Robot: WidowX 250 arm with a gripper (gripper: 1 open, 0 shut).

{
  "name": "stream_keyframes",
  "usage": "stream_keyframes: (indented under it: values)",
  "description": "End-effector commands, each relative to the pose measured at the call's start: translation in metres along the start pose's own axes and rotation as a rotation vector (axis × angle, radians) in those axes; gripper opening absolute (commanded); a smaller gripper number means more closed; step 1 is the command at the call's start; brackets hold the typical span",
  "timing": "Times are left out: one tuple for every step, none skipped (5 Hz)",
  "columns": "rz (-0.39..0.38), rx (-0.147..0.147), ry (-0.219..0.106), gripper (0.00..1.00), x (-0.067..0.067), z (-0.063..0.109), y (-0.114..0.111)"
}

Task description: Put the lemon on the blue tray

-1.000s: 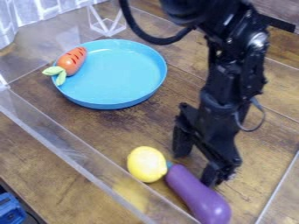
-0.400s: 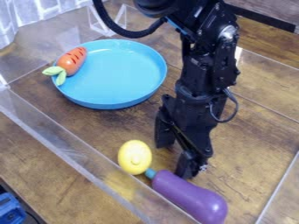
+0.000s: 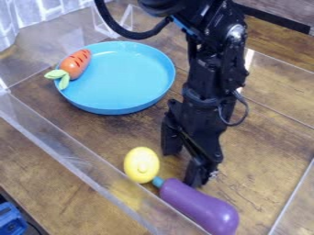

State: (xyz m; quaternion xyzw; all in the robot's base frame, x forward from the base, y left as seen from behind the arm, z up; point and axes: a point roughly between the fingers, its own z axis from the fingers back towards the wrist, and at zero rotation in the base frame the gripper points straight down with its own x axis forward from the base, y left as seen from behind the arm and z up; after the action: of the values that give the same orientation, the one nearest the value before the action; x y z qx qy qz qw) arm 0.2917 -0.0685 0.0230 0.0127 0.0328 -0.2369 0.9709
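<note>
Comparing with a second ago, I see my black arm has swung left, and its gripper (image 3: 185,158) now hangs just right of the small, smooth, bright yellow toy lemon (image 3: 141,163), jaws spread wide and holding nothing. That lemon sits on the wooden table (image 3: 263,138), slightly further left than before, with the glossy purple plastic eggplant (image 3: 199,205) touching its lower right. Well apart, up left, lies the big round sky-blue plastic tray (image 3: 123,78), the orange toy carrot (image 3: 72,64) propped on its left rim, unchanged.
</note>
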Motion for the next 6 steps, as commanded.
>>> stream_keyframes:
  values:
    - [0.000,0.014,-0.104,1.00,0.013,0.021,0.005]
    - [-0.020,0.010,-0.120,1.00,0.018,0.018,0.001]
    - [0.023,0.008,-0.135,1.00,0.016,0.026,0.003]
    - [0.065,0.005,-0.149,1.00,0.015,0.034,0.006]
    - [0.018,0.008,-0.157,1.00,0.018,0.030,-0.005]
    - [-0.024,0.006,-0.164,1.00,0.021,0.026,-0.015]
